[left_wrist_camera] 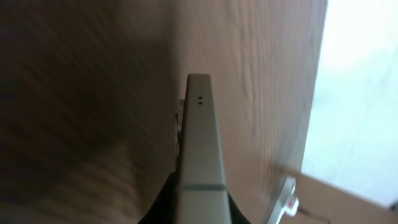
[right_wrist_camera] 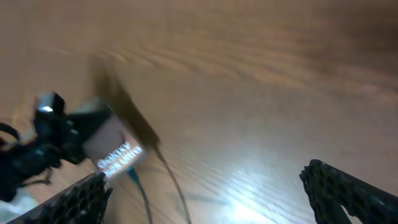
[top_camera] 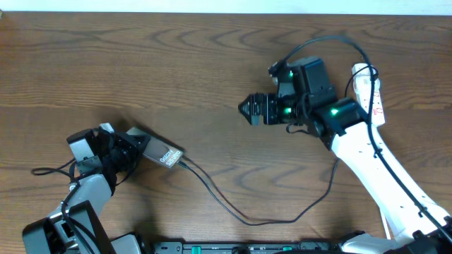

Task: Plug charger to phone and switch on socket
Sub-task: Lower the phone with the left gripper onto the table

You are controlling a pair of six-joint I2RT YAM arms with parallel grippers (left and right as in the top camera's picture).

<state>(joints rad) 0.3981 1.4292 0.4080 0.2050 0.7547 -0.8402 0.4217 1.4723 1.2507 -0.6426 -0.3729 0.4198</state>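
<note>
Phone (top_camera: 159,154) in left gripper (top_camera: 135,147), well apart from right gripper (top_camera: 251,109)

My overhead camera looks straight down on the table (top_camera: 212,63) from well above. It takes in the whole top, with the phone (top_camera: 157,153) at the lower left. My left wrist camera sits right against the phone and sights along its thin edge, with blurred wood on either side. My right wrist camera hangs well off from the phone and looks down at a slant across the wood toward it, so the phone shows small at that view's left. All three views share the phone. The overhead and right wrist views also share the charger (top_camera: 233,212) trailing from it.
</note>
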